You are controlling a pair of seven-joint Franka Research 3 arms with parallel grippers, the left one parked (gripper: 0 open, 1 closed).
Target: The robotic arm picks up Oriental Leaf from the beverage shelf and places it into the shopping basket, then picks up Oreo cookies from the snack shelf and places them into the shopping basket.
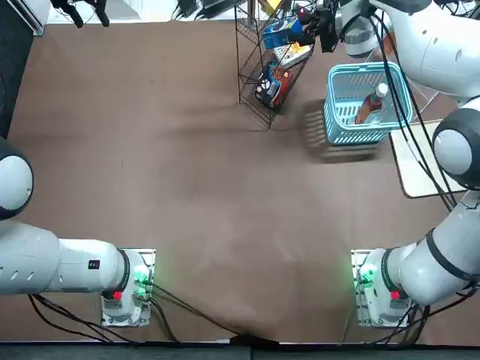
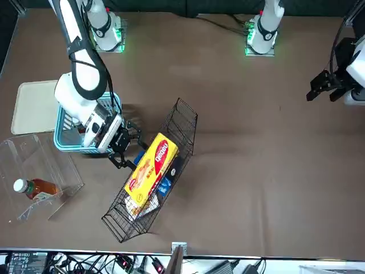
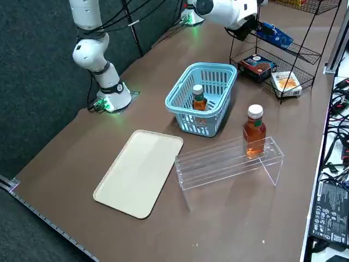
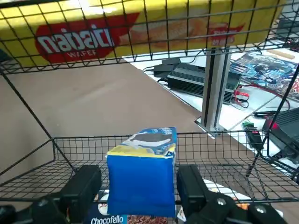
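In the top view, the Oreo pack point(image 1: 280, 32) lies at about 9 o'clock from the right gripper point(image 4: 139, 175), on a shelf of the black wire rack point(image 3: 305, 53). Its long axis seems to run roughly 9 to 3, nearly in line with the gripper's reach, so the wrist camera meets the pack's narrow end. The two fingers stand apart with that end between them, one on each flank; a thin gap shows on one side, and I can't tell whether the other touches. They look released, not clenched on it.

That alignment should suit a pinch across the pack's width, though creeping further in along the axis could push it deeper onto the shelf. The right arm is the nearer one. The shopping basket point(image 1: 335, 135), with a tea bottle point(image 1: 366, 111) in it, sits at about 5 o'clock from the gripper, so the carry likely swings that way.
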